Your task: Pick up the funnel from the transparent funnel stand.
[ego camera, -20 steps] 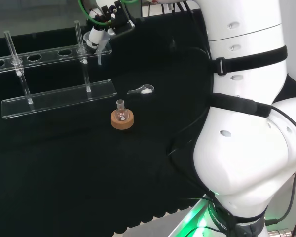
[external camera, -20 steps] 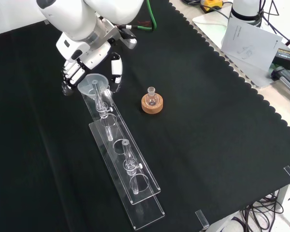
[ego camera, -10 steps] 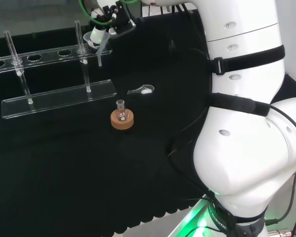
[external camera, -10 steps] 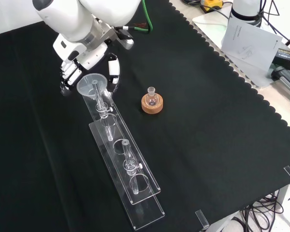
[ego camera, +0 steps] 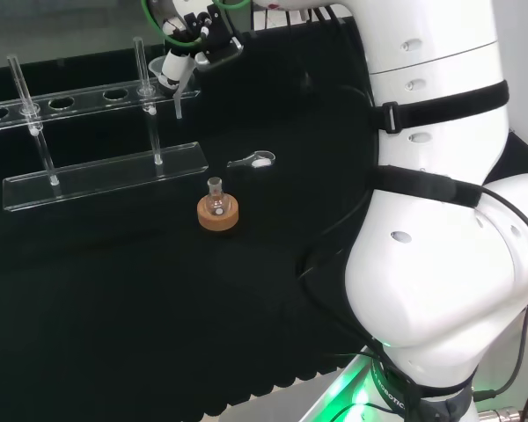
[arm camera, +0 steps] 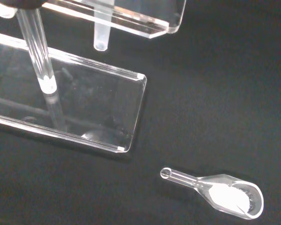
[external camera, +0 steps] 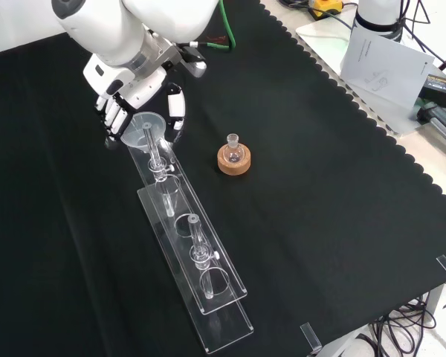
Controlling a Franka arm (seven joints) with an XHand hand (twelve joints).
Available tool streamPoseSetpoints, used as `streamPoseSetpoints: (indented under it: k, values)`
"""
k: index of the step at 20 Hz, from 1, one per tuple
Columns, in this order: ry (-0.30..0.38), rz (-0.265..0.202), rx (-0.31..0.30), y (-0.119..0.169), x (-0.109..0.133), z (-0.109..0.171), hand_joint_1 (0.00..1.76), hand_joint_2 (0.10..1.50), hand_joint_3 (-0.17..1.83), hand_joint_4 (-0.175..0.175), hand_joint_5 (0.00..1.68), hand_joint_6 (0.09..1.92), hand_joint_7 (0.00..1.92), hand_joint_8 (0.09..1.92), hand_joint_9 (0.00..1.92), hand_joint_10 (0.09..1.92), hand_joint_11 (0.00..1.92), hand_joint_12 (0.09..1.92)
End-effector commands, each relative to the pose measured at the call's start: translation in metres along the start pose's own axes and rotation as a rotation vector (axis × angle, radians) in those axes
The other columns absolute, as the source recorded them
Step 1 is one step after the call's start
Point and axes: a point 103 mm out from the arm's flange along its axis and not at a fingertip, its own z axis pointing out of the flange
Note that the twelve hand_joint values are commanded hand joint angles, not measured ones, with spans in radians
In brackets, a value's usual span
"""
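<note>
We see the robot hand (external camera: 137, 97) curled round the funnel (external camera: 143, 128), whose stem may catch the funnel stand (external camera: 180, 227) below if lifted askew.

1. In the front view, the funnel (external camera: 143, 131) sits at the far end of the transparent funnel stand (external camera: 197, 277), with the hand (external camera: 126, 100) at its 12 o'clock.
2. The small flask (external camera: 233, 148) stands in the cork ring (external camera: 233, 163), at the funnel's 4 o'clock.
3. In the head view, the scoop (ego camera: 253, 160) lies at the cork ring's 1 o'clock.
</note>
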Motion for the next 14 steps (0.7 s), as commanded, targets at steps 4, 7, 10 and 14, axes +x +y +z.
streamPoseSetpoints:
  k: [4, 7, 10, 14]
  values:
    - [-0.052, 0.004, -0.176, -0.012, 0.005, -0.009, 0.67, 0.74, 0.45, -0.046, 0.68, 0.18, 0.6, 0.73, 0.74, 0.58, 0.46, 1.38]
    - [-0.091, 0.012, -0.309, -0.025, 0.005, -0.023, 0.72, 0.78, 0.47, -0.042, 0.8, 0.49, 0.76, 0.71, 0.9, 0.51, 0.58, 1.3]
    - [-0.098, 0.017, -0.351, -0.041, 0.003, -0.042, 0.77, 0.79, 0.5, -0.046, 0.86, 0.65, 0.85, 0.72, 1.03, 0.49, 0.7, 1.23]
    - [-0.111, 0.032, -0.36, -0.065, 0.0, -0.064, 0.79, 0.79, 0.52, -0.052, 0.87, 0.69, 0.87, 0.74, 1.09, 0.49, 0.75, 1.19]
